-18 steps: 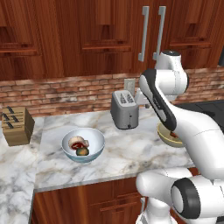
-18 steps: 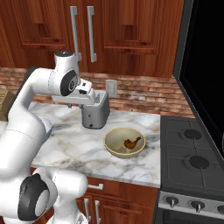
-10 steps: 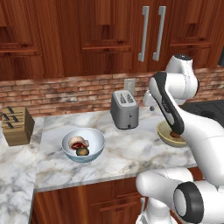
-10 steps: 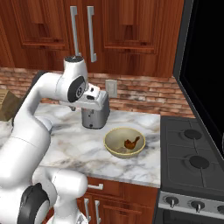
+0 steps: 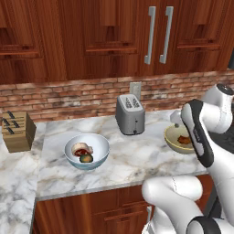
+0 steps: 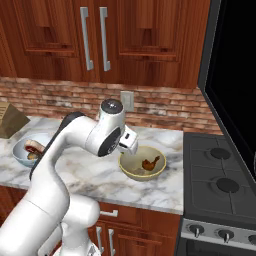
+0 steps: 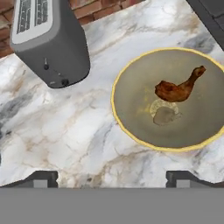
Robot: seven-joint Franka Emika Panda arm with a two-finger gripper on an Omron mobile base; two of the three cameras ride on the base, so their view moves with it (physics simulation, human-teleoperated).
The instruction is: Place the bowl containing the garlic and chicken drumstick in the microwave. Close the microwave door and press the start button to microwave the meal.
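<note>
The tan bowl [image 7: 131, 131] with its yellowish rim sits on the marble counter, right of the toaster. Inside it lie the orange-brown chicken drumstick [image 7: 177, 89] and a pale garlic bulb [image 7: 165, 114]. My gripper [image 7: 112, 179] hovers above the counter at the bowl's near-left edge, open wide, with nothing between its fingertips [image 7: 41, 178]. From the right base view, the hand [image 6: 129, 142] hangs just left of the bowl [image 6: 132, 166] and drumstick [image 6: 151, 163]. The forearm partly covers the bowl [image 5: 172, 137] in the left base view. I cannot identify the microwave or its door for certain.
A grey toaster [image 7: 48, 39] stands close behind the gripper. A pale blue-white bowl [image 5: 98, 147] of food and a knife block [image 5: 17, 131] lie further left. A stove [image 6: 222, 185] adjoins the counter on the right, with a tall black grey-edged panel [image 6: 232, 75] above it.
The arm has swung right, from in front of the toaster to the tan bowl's left edge. The bowls and toaster have not moved.
</note>
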